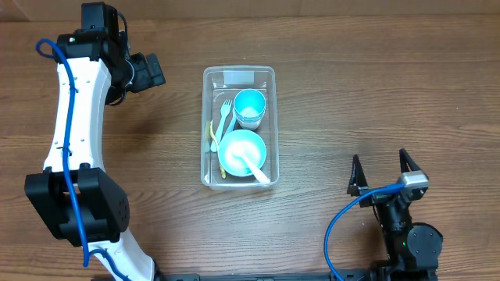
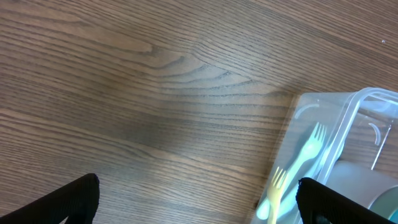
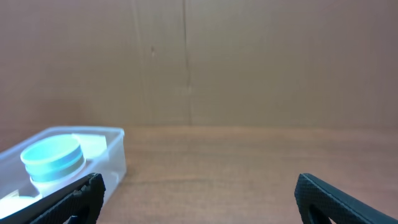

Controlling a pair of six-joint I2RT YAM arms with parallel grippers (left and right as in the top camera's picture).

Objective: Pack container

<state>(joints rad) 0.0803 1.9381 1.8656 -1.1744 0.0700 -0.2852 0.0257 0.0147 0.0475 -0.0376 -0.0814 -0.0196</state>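
The clear rectangular container lies at the table's middle. In it are a stacked teal cup, a pale bowl with a white spoon, a teal fork and a yellow fork. My left gripper hangs open to the container's upper left, holding nothing. The left wrist view has the container's corner and both forks by its right finger. My right gripper stands open at the lower right, apart from the container, with the teal cup in sight.
Bare wooden table surrounds the container on all sides. A plain brown wall rises behind the table in the right wrist view. The left arm's white link runs along the left side.
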